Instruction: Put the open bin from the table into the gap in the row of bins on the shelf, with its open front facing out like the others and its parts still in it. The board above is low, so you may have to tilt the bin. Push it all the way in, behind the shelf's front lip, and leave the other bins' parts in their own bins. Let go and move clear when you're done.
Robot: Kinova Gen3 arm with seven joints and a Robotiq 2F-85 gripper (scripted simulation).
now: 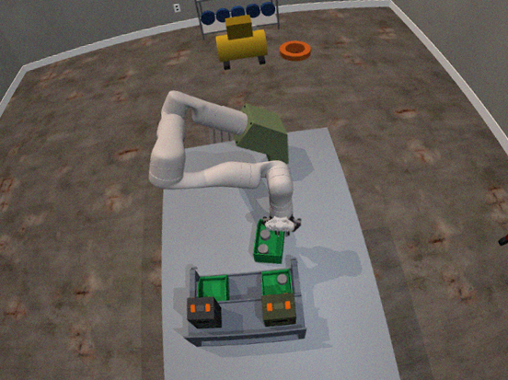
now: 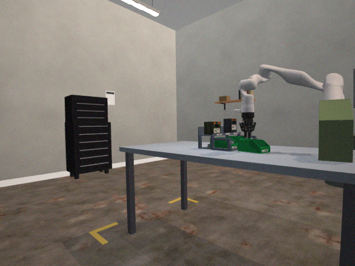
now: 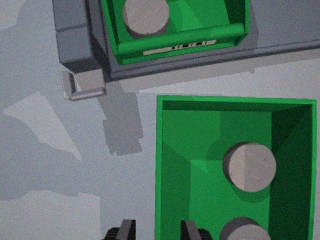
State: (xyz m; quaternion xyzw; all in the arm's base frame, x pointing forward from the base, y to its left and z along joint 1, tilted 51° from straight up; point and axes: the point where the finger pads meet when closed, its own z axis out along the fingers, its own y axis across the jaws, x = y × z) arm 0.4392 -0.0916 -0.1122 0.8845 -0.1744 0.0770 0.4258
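The open green bin (image 1: pixel 275 253) (image 2: pixel 252 145) (image 3: pixel 215 127) stands on the table before the shelf, slightly turned, its low labelled front toward the robot base. Two round grey parts (image 1: pixel 265 234) (image 3: pixel 253 167) lie in it. My gripper (image 1: pixel 282 233) (image 2: pixel 247 135) (image 3: pixel 158 231) points down, partly open and holding nothing, with its fingertips on either side of one long side wall, near rim height; contact cannot be told. The grey shelf (image 1: pixel 242 322) holds a green bin (image 1: pixel 214 287) at the left and another (image 1: pixel 275 286) (image 3: pixel 205 15) with a round part at the right. A gap (image 1: pixel 245 286) lies between them.
A black box (image 1: pixel 203 314) (image 2: pixel 228 126) and an olive box (image 1: pixel 279 316) (image 2: pixel 210 127) stand on the board above the shelf bins. A shelf end post (image 1: pixel 294 268) (image 3: pixel 75 47) rises beside the right shelf bin, close to the table bin's far corner.
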